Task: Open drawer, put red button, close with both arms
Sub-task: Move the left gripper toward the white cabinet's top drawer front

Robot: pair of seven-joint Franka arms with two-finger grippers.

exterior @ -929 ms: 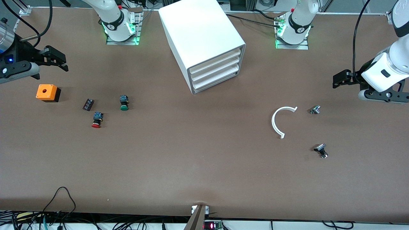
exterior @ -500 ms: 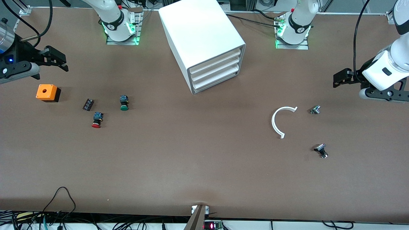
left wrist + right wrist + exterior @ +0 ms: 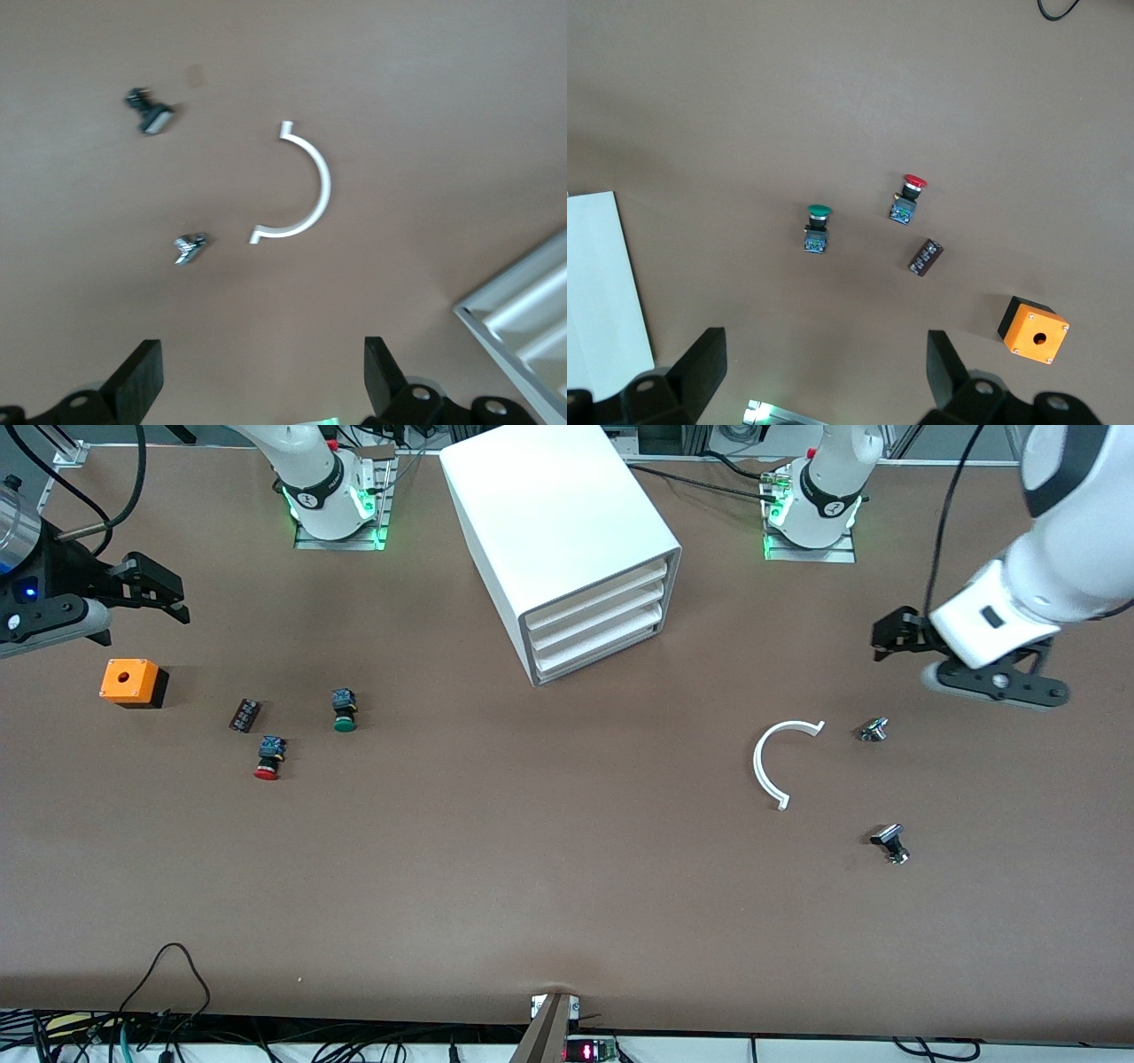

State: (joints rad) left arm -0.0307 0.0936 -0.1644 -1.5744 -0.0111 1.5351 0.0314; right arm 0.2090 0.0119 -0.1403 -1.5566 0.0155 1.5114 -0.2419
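The white cabinet (image 3: 558, 531) stands mid-table, and its lowest drawer (image 3: 598, 648) is shut like the two above it. The red button (image 3: 267, 758) lies on the table toward the right arm's end, beside the green button (image 3: 344, 710); it also shows in the right wrist view (image 3: 906, 201). My right gripper (image 3: 155, 589) is open and empty over the table near the orange box (image 3: 131, 682), its jaws wide in the right wrist view (image 3: 824, 372). My left gripper (image 3: 890, 636) is open and empty over the table toward the left arm's end, as the left wrist view (image 3: 261, 381) shows.
A small black block (image 3: 244, 715) lies by the red button. A white curved piece (image 3: 780, 757) and two small metal parts (image 3: 873, 730) (image 3: 890, 843) lie toward the left arm's end. Cables run along the table edge nearest the front camera.
My left arm has swung in from the table's end toward the cabinet, its gripper still open. The right arm and all objects have not moved.
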